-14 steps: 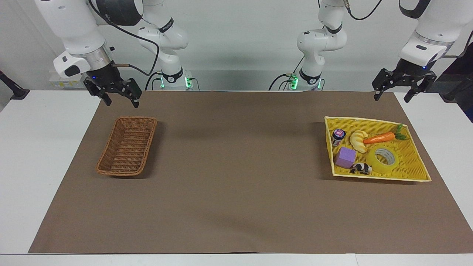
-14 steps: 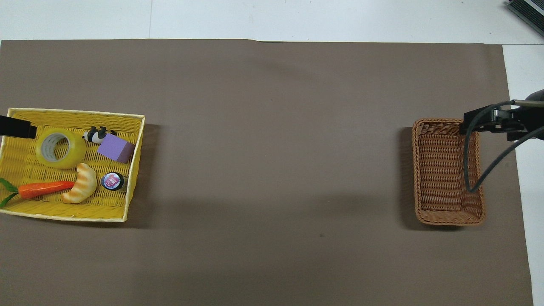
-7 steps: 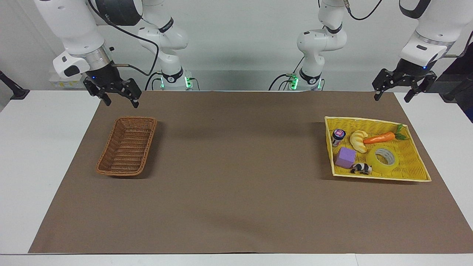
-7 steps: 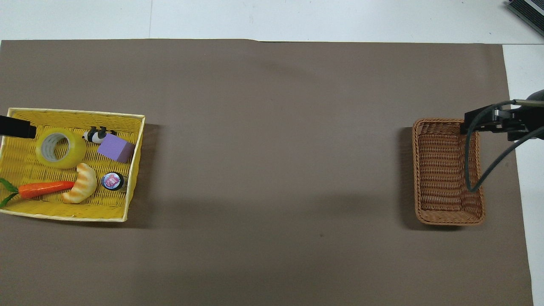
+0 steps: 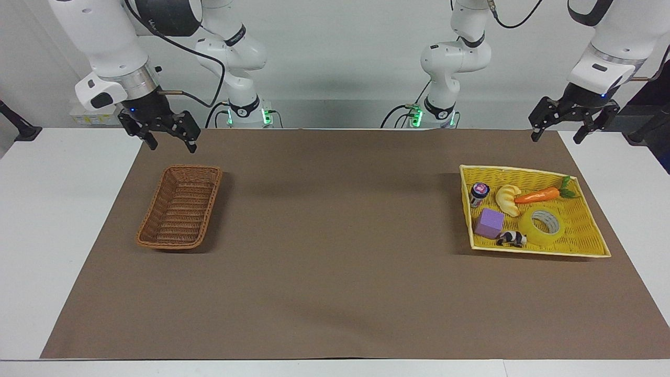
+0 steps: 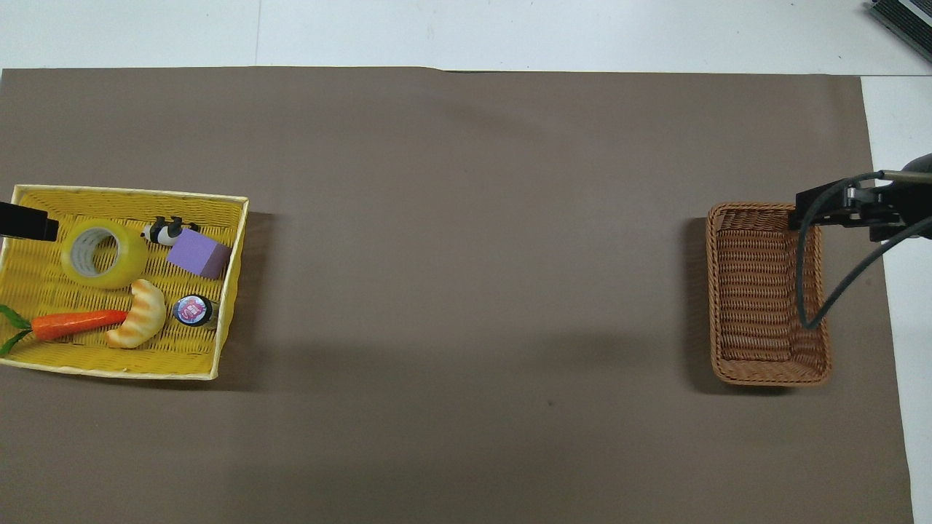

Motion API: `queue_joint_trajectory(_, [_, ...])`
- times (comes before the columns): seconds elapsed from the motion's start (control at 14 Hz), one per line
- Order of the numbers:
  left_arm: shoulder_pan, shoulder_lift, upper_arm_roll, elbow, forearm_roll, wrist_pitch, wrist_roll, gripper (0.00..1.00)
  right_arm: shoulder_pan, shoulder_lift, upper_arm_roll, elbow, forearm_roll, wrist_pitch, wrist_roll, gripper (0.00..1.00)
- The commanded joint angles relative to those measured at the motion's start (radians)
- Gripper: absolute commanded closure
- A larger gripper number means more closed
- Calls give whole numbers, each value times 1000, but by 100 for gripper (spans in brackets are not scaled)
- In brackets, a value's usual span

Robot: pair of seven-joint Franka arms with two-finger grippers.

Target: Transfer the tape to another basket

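The tape (image 5: 543, 225) is a glossy yellow roll lying flat in the flat yellow tray (image 5: 539, 253) at the left arm's end of the table. It also shows in the overhead view (image 6: 102, 253). The brown wicker basket (image 5: 157, 243) stands empty at the right arm's end, also in the overhead view (image 6: 768, 377). My left gripper (image 5: 556, 136) is open and empty, up in the air over the tray's end of the mat, well clear of the tape. My right gripper (image 5: 171, 144) is open and empty, up in the air over the brown basket's end.
In the tray with the tape lie a carrot (image 5: 536, 196), a croissant toy (image 5: 506, 200), a purple cube (image 5: 489, 223), a small black-and-white animal (image 5: 512, 239) and a small jar (image 5: 479, 192). A brown mat (image 5: 335, 235) covers the table between the two baskets.
The left gripper has edged very slightly toward its own end of the table. Nothing else has moved.
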Motion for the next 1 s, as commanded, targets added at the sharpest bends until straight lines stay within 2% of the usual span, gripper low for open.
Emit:
queue_joint_trajectory(0.0, [5, -19, 7, -14, 6, 3, 17, 0, -13, -14, 3, -10, 19, -13, -25, 0])
queue_joint_trajectory(0.21, [5, -17, 11, -43, 4, 65, 17, 0, -13, -14, 3, -10, 19, -13, -25, 0])
queue_joint_trajectory(0.43, [22, -10, 11, -114, 4, 141, 29, 0, -13, -14, 3, -10, 19, -14, -25, 0])
queue_joint_trajectory(0.64, [65, -8, 13, -207, 4, 236, 122, 0, -13, -14, 3, -10, 19, -14, -25, 0])
queue_joint_trajectory(0.93, [108, 7, 13, -269, 4, 329, 182, 0, -13, -14, 3, -10, 19, -13, -25, 0])
